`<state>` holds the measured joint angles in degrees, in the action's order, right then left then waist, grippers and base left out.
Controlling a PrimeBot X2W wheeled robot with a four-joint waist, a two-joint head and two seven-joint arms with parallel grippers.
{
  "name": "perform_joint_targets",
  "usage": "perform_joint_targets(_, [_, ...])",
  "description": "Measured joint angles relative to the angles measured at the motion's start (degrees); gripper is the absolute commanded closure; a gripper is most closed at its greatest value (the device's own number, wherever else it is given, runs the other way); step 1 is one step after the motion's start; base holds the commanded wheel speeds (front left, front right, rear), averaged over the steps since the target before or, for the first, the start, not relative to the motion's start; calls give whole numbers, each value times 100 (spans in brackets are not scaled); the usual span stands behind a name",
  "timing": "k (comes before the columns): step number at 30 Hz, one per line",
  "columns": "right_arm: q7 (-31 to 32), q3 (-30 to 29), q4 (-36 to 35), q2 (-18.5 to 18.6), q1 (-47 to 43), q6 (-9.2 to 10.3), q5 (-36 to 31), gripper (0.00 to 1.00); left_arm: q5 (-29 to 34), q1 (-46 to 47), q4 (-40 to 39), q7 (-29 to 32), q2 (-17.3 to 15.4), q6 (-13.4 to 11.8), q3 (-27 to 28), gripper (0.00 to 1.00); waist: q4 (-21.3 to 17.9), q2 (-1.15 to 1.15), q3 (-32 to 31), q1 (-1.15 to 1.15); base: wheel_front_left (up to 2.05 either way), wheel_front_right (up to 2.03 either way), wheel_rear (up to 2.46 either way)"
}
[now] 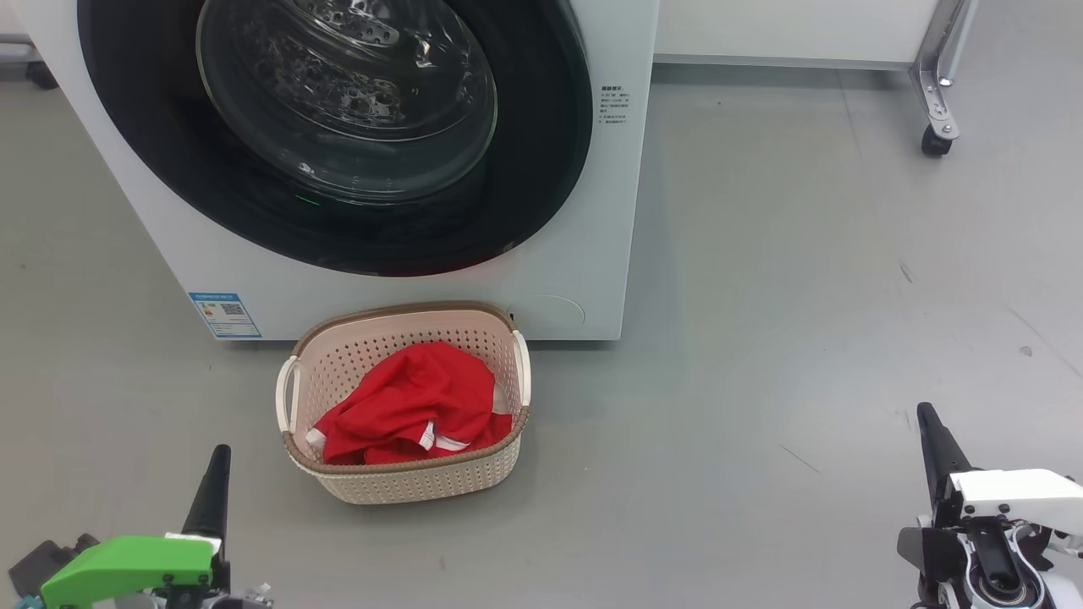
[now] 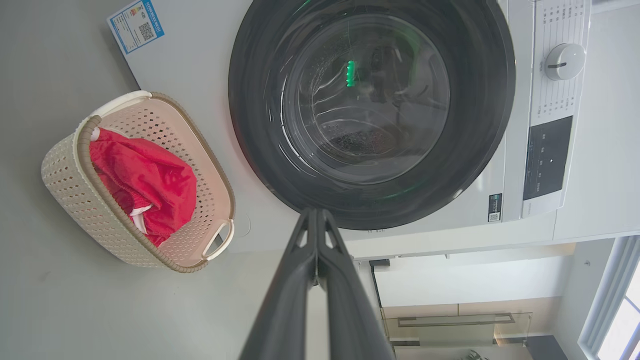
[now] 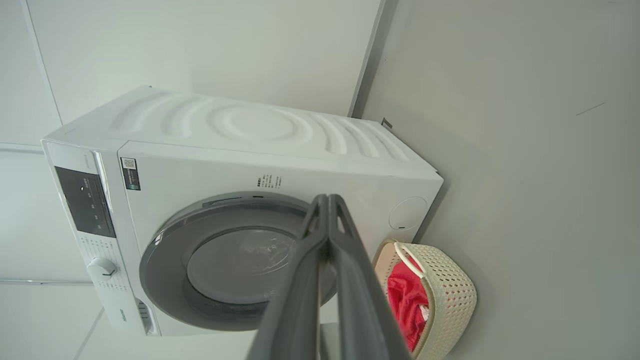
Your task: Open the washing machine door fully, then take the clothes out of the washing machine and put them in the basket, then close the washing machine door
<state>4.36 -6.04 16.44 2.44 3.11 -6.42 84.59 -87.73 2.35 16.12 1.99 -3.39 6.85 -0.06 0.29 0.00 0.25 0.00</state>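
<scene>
The washing machine [image 1: 575,254] fills the top of the head view, its door [image 1: 338,127] shut flat against the front, black rim around the glass bowl. Red clothes [image 1: 410,410] with white trim lie in the cream basket [image 1: 406,486] on the floor just before the machine. My left gripper [image 1: 216,482] stands shut at the lower left, left of the basket, holding nothing. At the lower right my right gripper [image 1: 931,440] is shut and empty, far from the basket. The wrist views show the door [image 2: 370,110] [image 3: 235,265], the basket [image 2: 75,190] [image 3: 450,300], the clothes [image 2: 145,180] [image 3: 405,300], and shut fingers [image 2: 315,240] [image 3: 327,225].
Grey floor [image 1: 804,338] spreads wide to the right of the machine. A wheeled metal leg [image 1: 935,93] stands at the back right under a white panel. A blue label [image 1: 224,315] sits low on the machine's front, and a control dial [image 2: 565,61] near its top.
</scene>
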Motion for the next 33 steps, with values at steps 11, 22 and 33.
perform_joint_targets(11, [190,-170,-9,-16,31,-45,708,100,-672,57,-1,156,-33,2,137,100,-30,0,-10,0,0,0,0])
perform_joint_targets(22, [190,-176,-20,-19,35,-54,710,100,-681,71,-7,156,-34,2,146,100,-30,0,-10,0,0,0,0])
perform_joint_targets(33, [190,-176,-24,-19,35,-54,711,100,-681,71,-5,156,-34,2,151,100,-29,0,-10,0,0,0,0])
